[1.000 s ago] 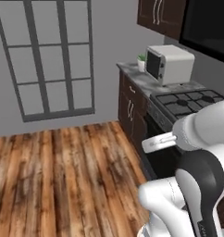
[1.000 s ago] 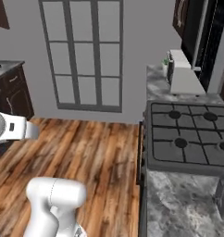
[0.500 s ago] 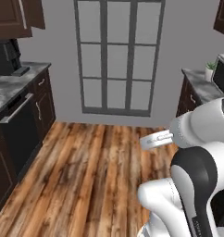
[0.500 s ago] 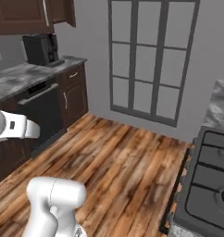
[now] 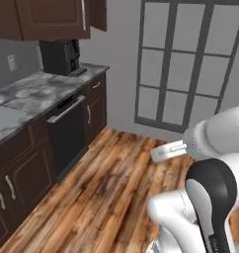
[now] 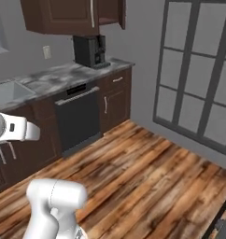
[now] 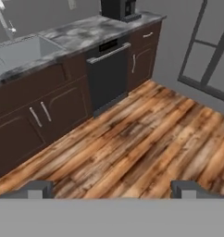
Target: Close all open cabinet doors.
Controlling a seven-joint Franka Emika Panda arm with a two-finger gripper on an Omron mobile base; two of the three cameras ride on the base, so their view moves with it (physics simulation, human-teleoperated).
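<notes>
Hanging high above and well apart from the wide-spread, empty claw (image 7: 112, 187) over the wood floor (image 7: 146, 139), dark-brown cabinet doors (image 6: 63, 15) with recessed panels and long silver bar handles, the rightmost door (image 6: 122, 11) swung open edge-on above the coffee machine (image 6: 90, 50).

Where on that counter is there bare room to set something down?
Free: the marble counter between the sink and the coffee machine, above the dishwasher. Crowded only at the far end, where the coffee machine stands under the open cabinet door.
</notes>
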